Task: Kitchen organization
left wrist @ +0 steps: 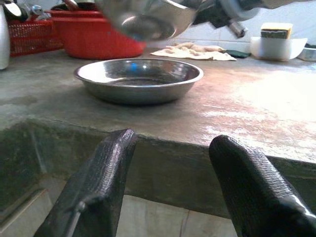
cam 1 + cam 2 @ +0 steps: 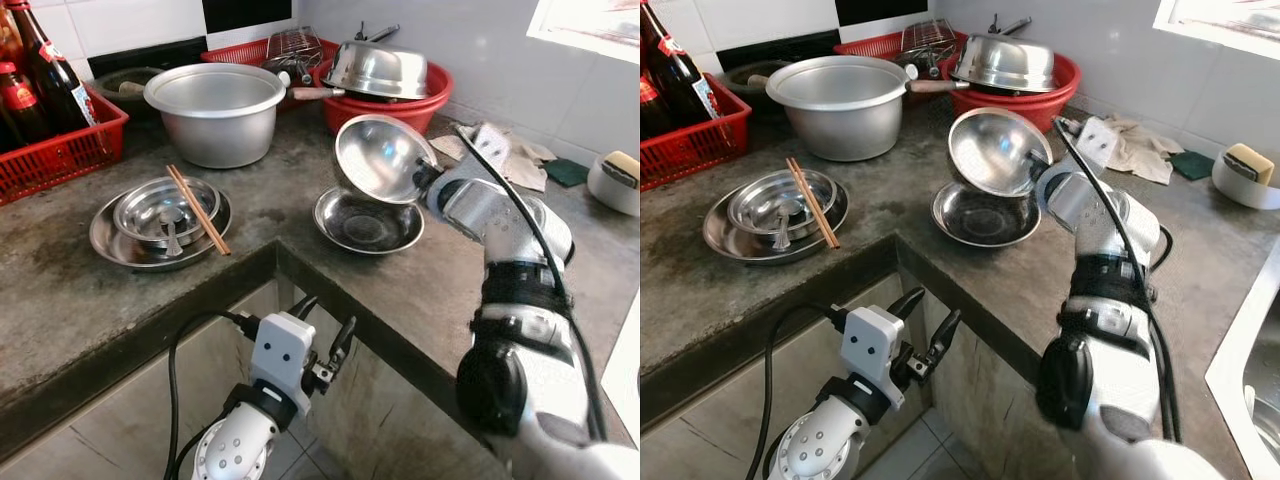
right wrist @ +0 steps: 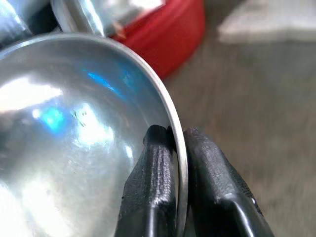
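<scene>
steel bowl (image 2: 382,157) pinched by its rim in our right gripper (image 3: 170,136), tilted above the dish (image 2: 368,221); next we nest it there. left gripper (image 2: 925,330) idles open.

- We find no text, brand or number that can be read anywhere.
- The dark bottles (image 2: 45,70) in the red basket (image 2: 70,150) carry red-and-white labels, but their print is too small and blurred for us to make out.
- The steel bowl (image 3: 74,148) bears a few faint scratch-like marks inside, which we cannot read as characters.
</scene>
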